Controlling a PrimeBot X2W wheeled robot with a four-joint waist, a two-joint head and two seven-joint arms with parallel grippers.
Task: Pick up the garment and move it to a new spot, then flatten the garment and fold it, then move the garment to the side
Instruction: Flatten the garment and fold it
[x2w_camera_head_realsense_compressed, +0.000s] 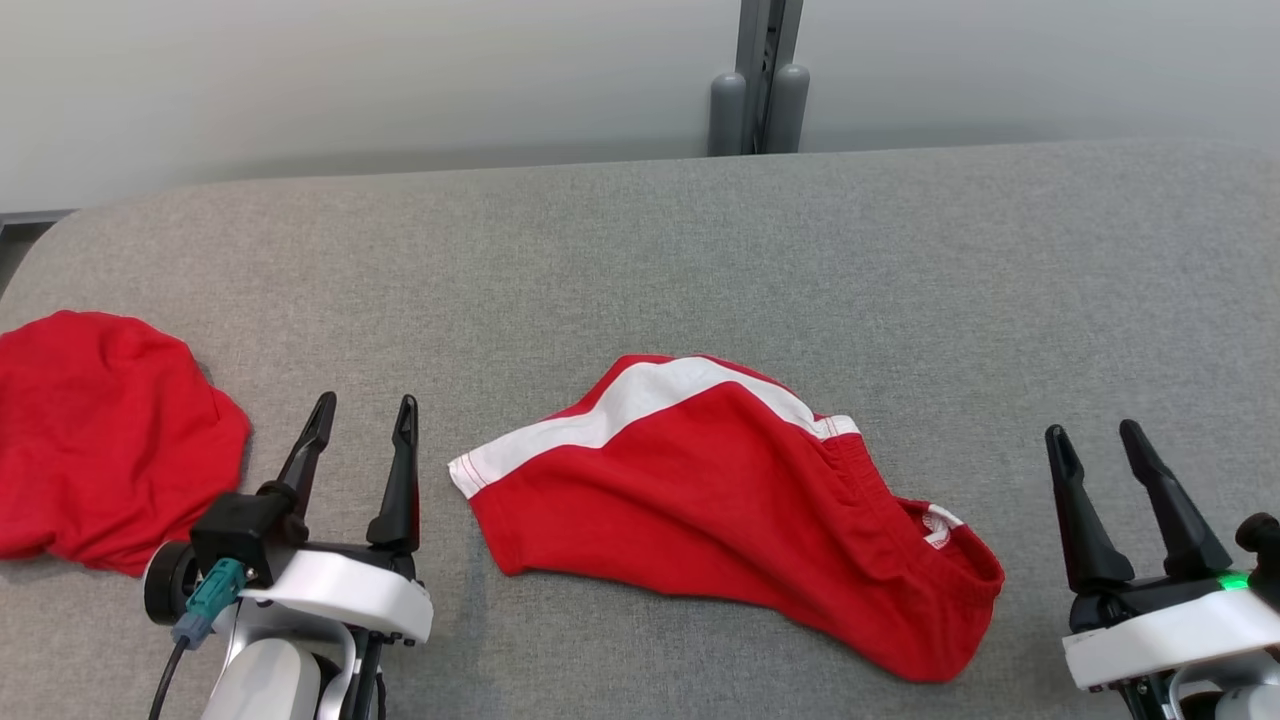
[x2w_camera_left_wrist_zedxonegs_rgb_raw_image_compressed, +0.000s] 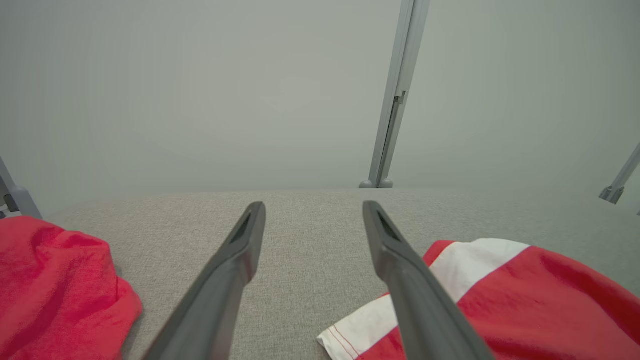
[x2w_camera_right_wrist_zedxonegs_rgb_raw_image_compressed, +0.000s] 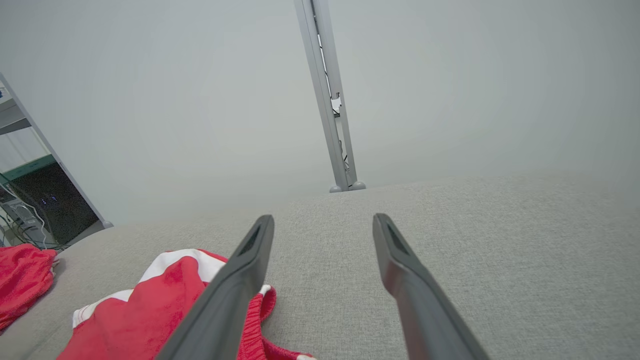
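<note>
While the red-and-white garment lies rumpled at the centre of the grey table in the head view, the left gripper at lower left and the right gripper at lower right flank it, jaws apart and empty. A second red cloth sits at far left.

Left wrist view: spread fingers over bare table, the garment's white hem at lower right.

Right wrist view: spread fingers, the garment at lower left.

Flattening, folding and the move aside all appear undone; whether this is its new spot cannot be told.
</note>
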